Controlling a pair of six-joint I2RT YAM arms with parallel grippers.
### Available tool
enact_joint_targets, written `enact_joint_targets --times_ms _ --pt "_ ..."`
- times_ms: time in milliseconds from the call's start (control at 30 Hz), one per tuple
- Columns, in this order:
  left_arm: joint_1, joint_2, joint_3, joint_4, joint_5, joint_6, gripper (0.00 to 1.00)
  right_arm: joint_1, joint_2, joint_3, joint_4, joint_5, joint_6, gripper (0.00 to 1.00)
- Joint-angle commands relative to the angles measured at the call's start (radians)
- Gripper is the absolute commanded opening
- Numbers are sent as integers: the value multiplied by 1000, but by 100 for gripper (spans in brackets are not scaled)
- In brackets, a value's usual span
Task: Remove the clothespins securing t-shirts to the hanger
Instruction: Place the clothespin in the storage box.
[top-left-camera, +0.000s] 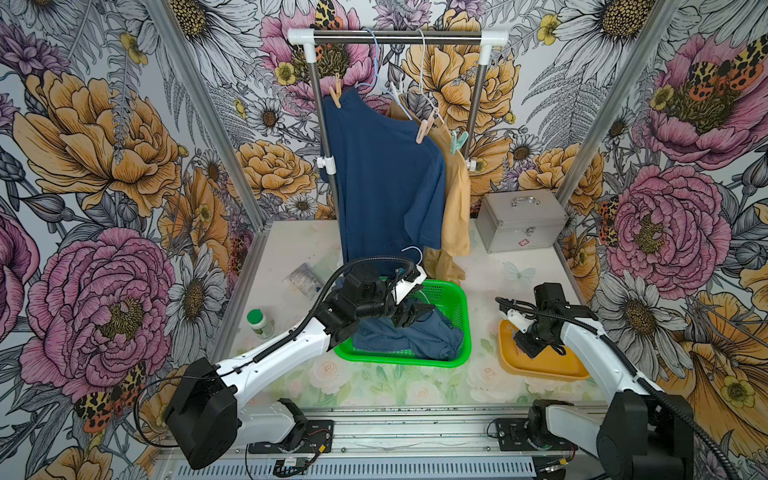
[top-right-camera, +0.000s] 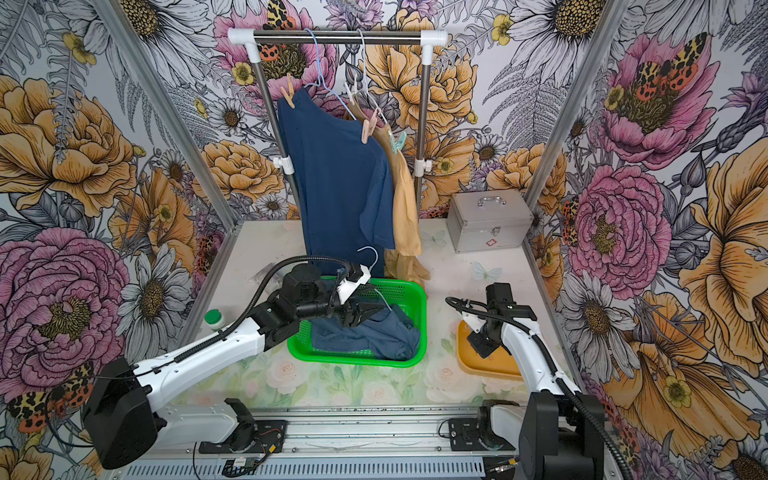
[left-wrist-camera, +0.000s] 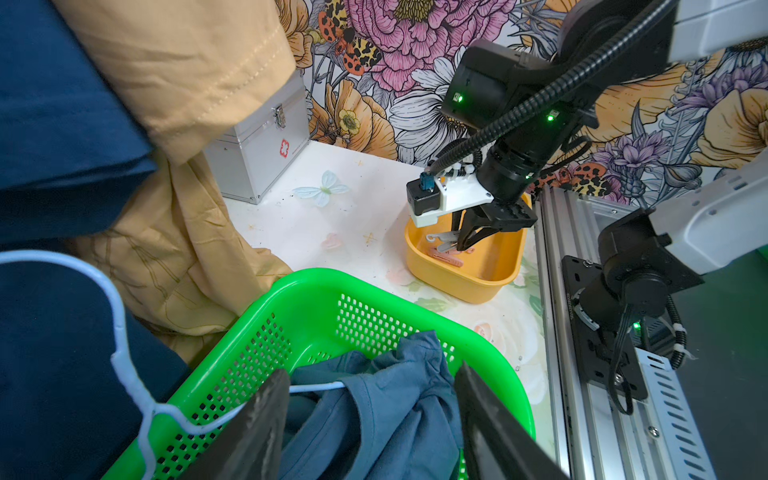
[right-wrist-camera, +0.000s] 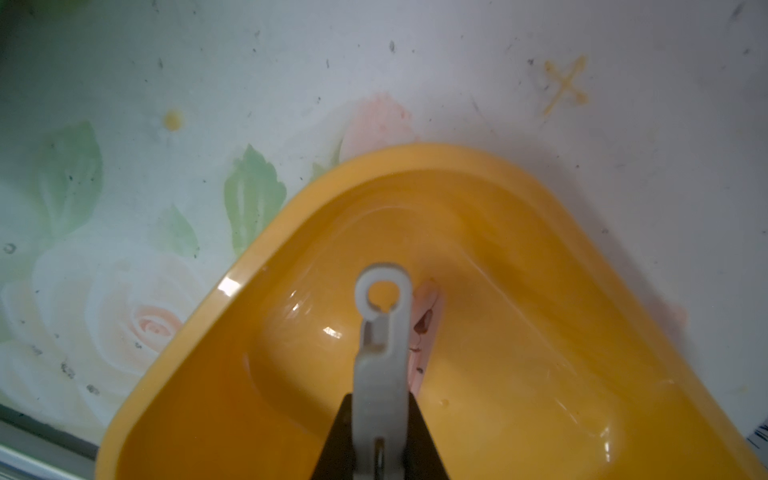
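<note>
I am pinching the white clothespin (right-wrist-camera: 382, 353) in my right end effector (right-wrist-camera: 380, 415), its long side pointing straight out over the yellow tub (right-wrist-camera: 540, 232), close to the pink clothespin (right-wrist-camera: 424, 328) lying in it, while my spread-open left end effector (left-wrist-camera: 370, 374) is hanging well away from the tub.

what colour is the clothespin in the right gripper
White; the clothespin shows best in the right wrist view, pinched in the right gripper over the yellow tub.

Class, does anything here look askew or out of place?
Yes: the tan shirt hangs so low that its hem crumples on the table; a hanger juts from the basket.
</note>
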Motion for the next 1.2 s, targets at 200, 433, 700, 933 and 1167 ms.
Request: enact_joint_targets --times_ms 200,433,700,933,1167 --pt "-51 75 65 23 78 4 65 -27 58 31 7 -26 -20 6" --pt "-167 274 233 -4 -23 -9 65 -30 60 30 8 -26 -20 6" --pt "-263 497 401 -49 -72 -6 65 -37 73 20 8 -16 -19 7" --pt "-275 595 455 -69 -82 3 65 -38 88 20 8 -10 -17 9" --pt "-276 619 476 -94 -92 4 65 -38 111 28 7 4 -16 13"
